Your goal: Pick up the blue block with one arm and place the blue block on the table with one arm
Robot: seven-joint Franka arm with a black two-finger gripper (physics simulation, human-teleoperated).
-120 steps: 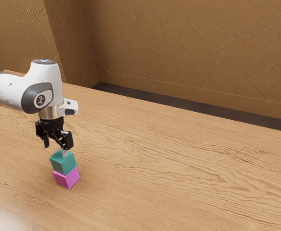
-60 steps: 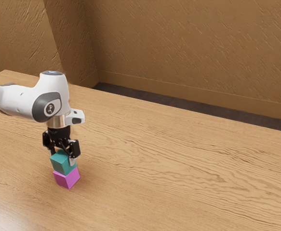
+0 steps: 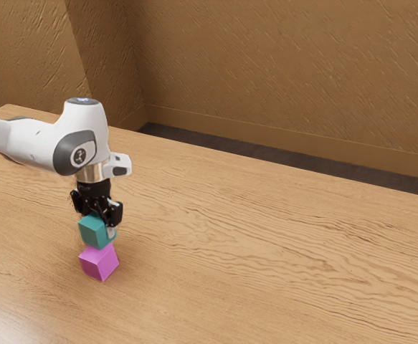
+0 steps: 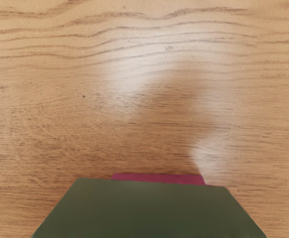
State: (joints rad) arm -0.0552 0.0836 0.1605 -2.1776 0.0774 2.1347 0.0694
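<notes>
Step in hand, as judged: lifting the blue block off the stack. You have the tool point(image 3: 96, 223) grasping the blue block point(image 3: 94, 231), one finger point(image 3: 111, 232) against its side. The far finger is mostly hidden behind the block, so the two-sided hold is read partly from the block's raised position. The block hangs just above the pink block point(image 3: 99, 264), which sits on the surface point(image 3: 266, 265).

Procedure: keep your grip steady and raise straight up until the gap is plain; clearance looks small, and an early sideways move could drag or tip the pink block. Then carry the blue block to a spot well apart from the pink one. Lower it with its bottom face level, let it meet the wood fully, and only then part the fingers, backing the tool straight up so neither finger catches an edge. Placing on the surface remains to be done.

Change against the frame half a second ago: the blue block then rested on the pink block with the tool around it; it is now higher, with more of the pink block's top face exposed. The pink block shows no evident shift.
</notes>
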